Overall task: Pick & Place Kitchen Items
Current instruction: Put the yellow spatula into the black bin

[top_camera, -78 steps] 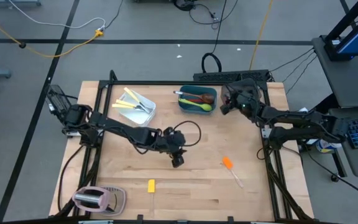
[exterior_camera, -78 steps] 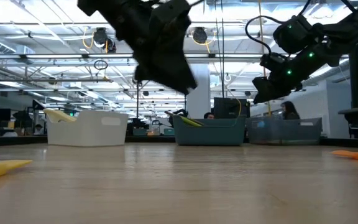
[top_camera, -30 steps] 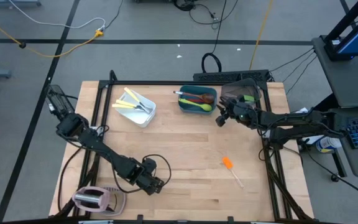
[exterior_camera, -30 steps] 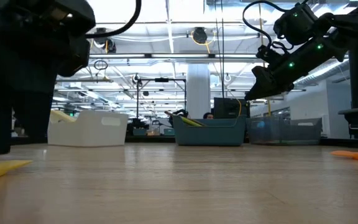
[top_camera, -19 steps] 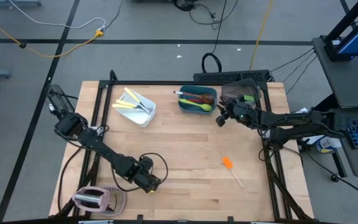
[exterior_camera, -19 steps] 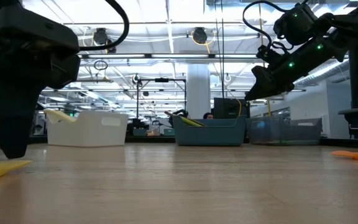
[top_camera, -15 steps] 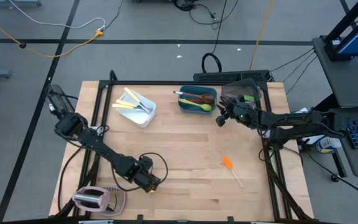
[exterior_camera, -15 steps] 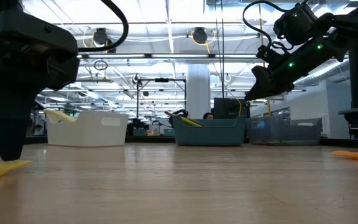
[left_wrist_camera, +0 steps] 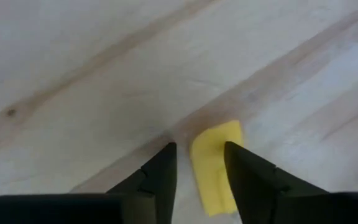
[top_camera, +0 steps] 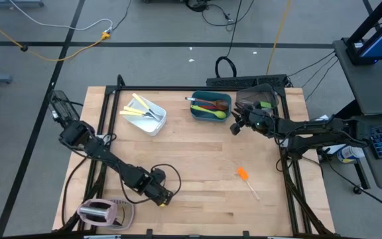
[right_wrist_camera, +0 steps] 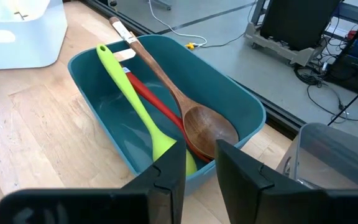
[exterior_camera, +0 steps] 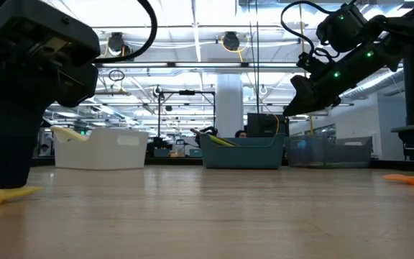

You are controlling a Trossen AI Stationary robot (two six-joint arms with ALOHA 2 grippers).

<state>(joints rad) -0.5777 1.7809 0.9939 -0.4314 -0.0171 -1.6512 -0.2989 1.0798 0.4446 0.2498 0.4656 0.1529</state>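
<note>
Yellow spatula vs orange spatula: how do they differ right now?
The yellow spatula sits between the left gripper's open fingers at the table's front left; the orange spatula lies alone at right, with no gripper near. Only the yellow blade shows; the orange one shows blade plus thin pale handle. Both lie flat on the table.

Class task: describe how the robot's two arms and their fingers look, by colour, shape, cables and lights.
Both arms are black and jointed. The left gripper trails a looped black cable; the right gripper shows small green lights. Each has two dark, tapering fingers.
</note>
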